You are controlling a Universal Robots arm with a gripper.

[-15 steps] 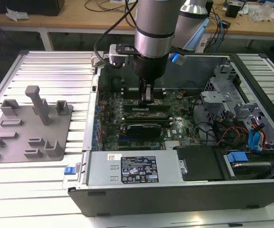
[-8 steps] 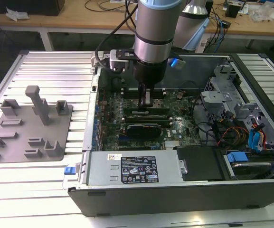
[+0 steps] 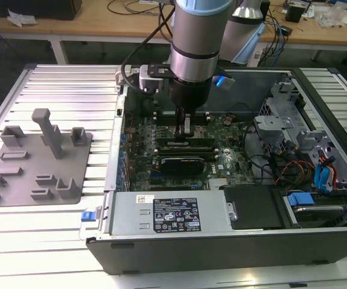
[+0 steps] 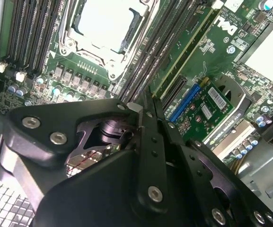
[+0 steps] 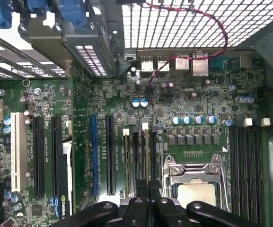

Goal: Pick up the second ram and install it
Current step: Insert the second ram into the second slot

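The second ram [image 5: 148, 156] is a thin green stick held on edge just above a memory slot beside the CPU socket [image 5: 195, 189]. In the first wrist view its top edge runs in between the two black fingers. My gripper [image 5: 146, 194] is shut on it, reaching straight down into the open computer case [image 3: 221, 253]. In the exterior view the gripper [image 3: 185, 133] sits on the middle of the stick [image 3: 202, 143]. The second wrist view has the gripper [image 4: 148, 101] low over the dark slots. A matching stick [image 5: 127, 161] stands in a nearby slot.
A black card [image 3: 182, 164] lies just in front of the memory slots. The power supply [image 3: 167, 214] fills the case front, and a drive cage with cables [image 3: 293, 132] lies at the exterior view's right. A grey parts holder [image 3: 35, 162] rests on the ribbed table at the left.
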